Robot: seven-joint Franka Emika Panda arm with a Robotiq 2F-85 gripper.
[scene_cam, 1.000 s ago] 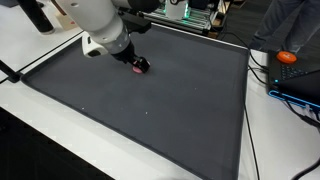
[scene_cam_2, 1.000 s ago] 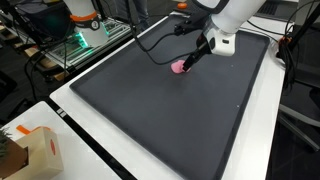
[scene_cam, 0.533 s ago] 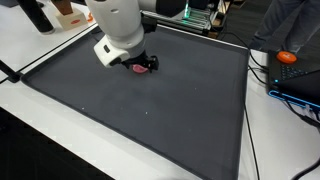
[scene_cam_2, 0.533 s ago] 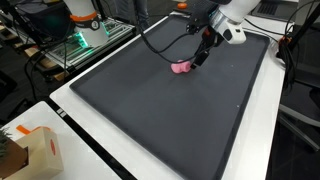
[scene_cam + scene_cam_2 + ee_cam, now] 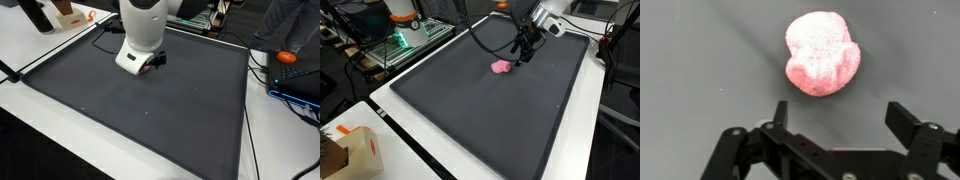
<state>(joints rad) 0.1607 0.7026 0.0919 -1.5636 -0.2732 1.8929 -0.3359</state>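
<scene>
Room: a working lab. A metal rack with green lights (image 5: 405, 38) stands well beyond the claw, and a brown cardboard box (image 5: 348, 150) sits on the near corner, far from it.
Tabletop: a white tabletop (image 5: 275, 140) shows as a pale border on every side, well out from the claw.
Mat: a dark grey, matte sheet (image 5: 150, 115) covers nearly the whole top. It lies flat directly under the claw and looks grippy rather than slick.
Arm: a white robot arm (image 5: 143, 30) leans in over the far half of the mat, with a black cable (image 5: 485, 42) trailing behind the claw.
Claw: the black two-finger claw (image 5: 840, 112) has its jaws spread wide and holds nothing. It hangs just above the mat.
Lump: a small pink, crinkled, foam-like lump (image 5: 822, 53) lies on the mat just ahead of the fingertips, close but not touching. In an exterior view it sits just beside the claw (image 5: 523, 55), on the side toward the mat's middle.
Handling: I'd judge it very light, soft and squashy, not fragile, with a rough skin that should not slip. It could skid on a nudge.
Hold: across its widest part, straddling the two rounded sides, with gentle pressure.
</scene>
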